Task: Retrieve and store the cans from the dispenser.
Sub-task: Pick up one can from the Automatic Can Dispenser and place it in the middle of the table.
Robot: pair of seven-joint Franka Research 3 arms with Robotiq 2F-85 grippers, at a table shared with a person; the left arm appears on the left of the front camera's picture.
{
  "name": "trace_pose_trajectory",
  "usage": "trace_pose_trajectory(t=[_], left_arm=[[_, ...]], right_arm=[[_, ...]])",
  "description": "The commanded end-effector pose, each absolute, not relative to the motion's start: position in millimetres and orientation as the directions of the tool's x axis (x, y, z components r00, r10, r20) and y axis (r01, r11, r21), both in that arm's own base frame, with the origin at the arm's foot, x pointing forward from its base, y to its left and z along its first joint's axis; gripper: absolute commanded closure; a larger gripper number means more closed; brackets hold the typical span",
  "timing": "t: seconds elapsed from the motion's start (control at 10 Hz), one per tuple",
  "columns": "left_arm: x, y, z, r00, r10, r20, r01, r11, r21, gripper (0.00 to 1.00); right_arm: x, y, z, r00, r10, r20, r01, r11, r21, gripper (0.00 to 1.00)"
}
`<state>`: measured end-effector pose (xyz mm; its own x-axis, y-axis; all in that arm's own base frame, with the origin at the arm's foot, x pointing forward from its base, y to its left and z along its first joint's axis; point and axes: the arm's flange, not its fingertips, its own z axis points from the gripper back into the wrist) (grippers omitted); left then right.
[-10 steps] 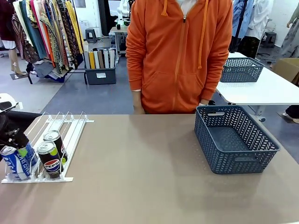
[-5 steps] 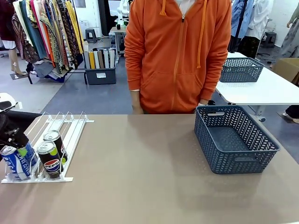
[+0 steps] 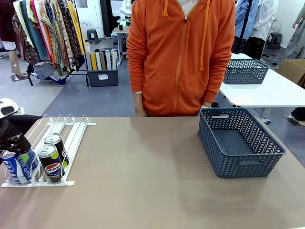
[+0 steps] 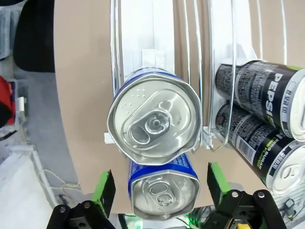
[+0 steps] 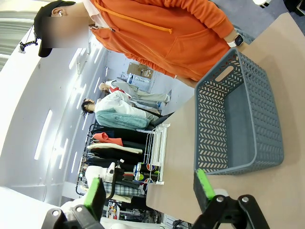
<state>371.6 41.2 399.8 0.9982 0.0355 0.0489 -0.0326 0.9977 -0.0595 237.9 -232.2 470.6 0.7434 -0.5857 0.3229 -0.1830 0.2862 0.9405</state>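
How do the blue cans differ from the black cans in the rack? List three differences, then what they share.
Colour: the blue cans carry white lettering; the black cans carry Pepsi print with lime-green accents.
Lane: in the front view the blue cans stand in the rack's left lane and the black cans in the lane to its right.
Gripper: the open left gripper flanks a blue can; the black cans lie off to its side.
Shared: slim, silver-topped, two per lane.

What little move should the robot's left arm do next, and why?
Probably close the left gripper: its jaws stand open, a green pad on each side of the front blue can in the dispenser, not gripping it yet.
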Motion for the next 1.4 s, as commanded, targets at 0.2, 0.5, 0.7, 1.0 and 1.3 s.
trace_pose_trajectory(t=[0.2, 0.5, 0.7, 1.0, 1.3], left_arm=[[376.6, 40.1, 395.7, 0.997, 0.063, 0.037, -0.062, 0.998, -0.014, 0.0], [376.4, 41.7, 396.8, 0.997, 0.068, 0.045, -0.068, 0.998, -0.004, 1.0], [376.8, 41.7, 396.6, 0.997, 0.064, 0.043, -0.064, 0.998, -0.002, 1.0], [375.6, 40.3, 397.4, 0.997, 0.058, 0.049, -0.058, 0.998, -0.003, 1.0], [358.5, 36.5, 448.5, 0.991, 0.022, 0.13, -0.027, 0.999, 0.033, 1.0]], right_arm=[[241.3, -233.4, 472.6, 0.727, -0.591, 0.349, -0.215, 0.287, 0.934, 0.0], [241.3, -233.4, 472.6, 0.727, -0.591, 0.349, -0.215, 0.287, 0.934, 0.0], [241.3, -233.4, 472.6, 0.727, -0.591, 0.349, -0.215, 0.287, 0.934, 0.0], [241.3, -233.4, 472.6, 0.727, -0.591, 0.349, -0.215, 0.287, 0.934, 0.0], [241.3, -233.4, 472.6, 0.727, -0.591, 0.349, -0.215, 0.287, 0.934, 0.0]])
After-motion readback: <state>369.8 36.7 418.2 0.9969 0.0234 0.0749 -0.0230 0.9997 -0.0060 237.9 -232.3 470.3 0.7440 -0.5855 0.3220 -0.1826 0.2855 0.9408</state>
